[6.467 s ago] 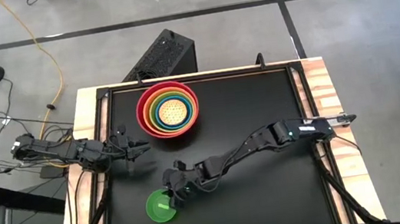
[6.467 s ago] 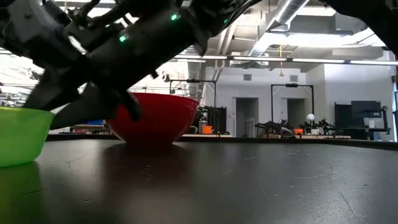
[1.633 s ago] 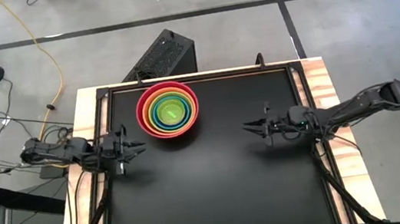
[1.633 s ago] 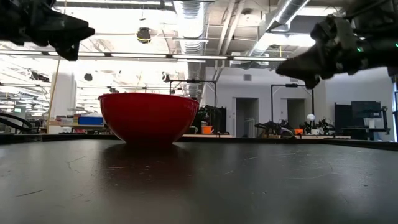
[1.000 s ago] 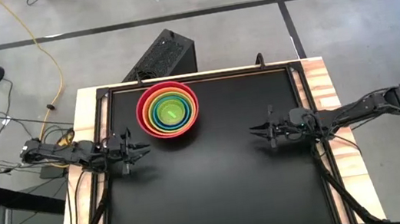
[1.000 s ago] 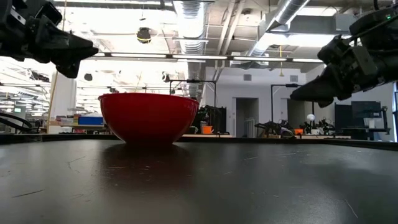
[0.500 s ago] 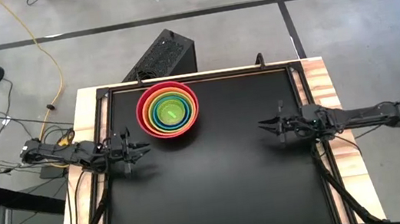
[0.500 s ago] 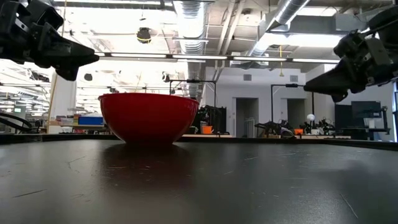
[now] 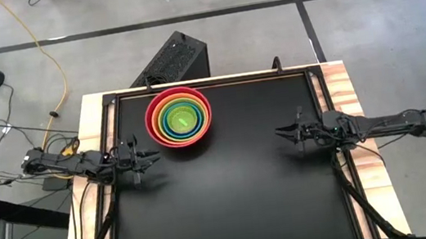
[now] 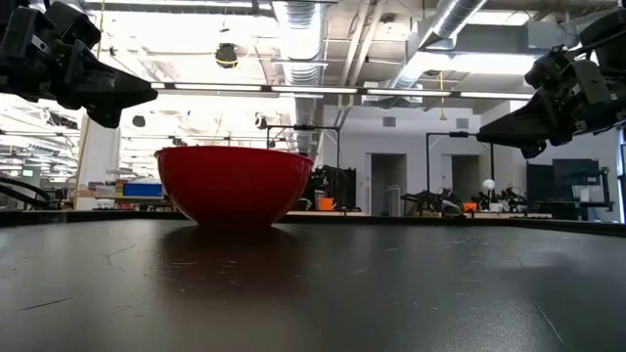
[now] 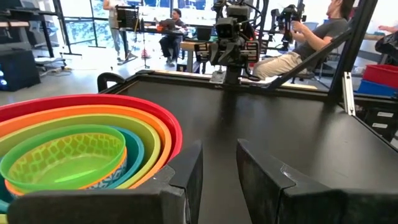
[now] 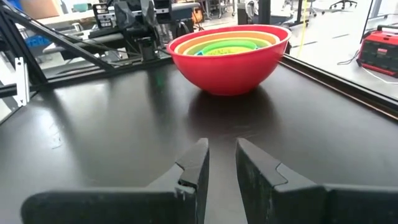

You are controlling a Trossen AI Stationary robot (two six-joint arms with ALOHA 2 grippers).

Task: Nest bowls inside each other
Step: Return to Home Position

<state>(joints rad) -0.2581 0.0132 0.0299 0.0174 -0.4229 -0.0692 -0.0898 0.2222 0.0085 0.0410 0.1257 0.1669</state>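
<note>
All bowls [image 9: 178, 117] nested far left, job looks done; left gripper [image 9: 152, 156] and right gripper [image 9: 284, 133] slightly parted, empty

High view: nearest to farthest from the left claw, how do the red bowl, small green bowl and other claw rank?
1. red bowl, beside the left gripper.
2. bright green bowl, nested innermost.
3. right gripper, across the table.

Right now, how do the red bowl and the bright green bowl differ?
The red bowl is the largest and outermost; the bright green bowl is the smallest and innermost. The red bowl stands on the table; the bright green bowl rests within other bowls. Both are round and upright.
</note>
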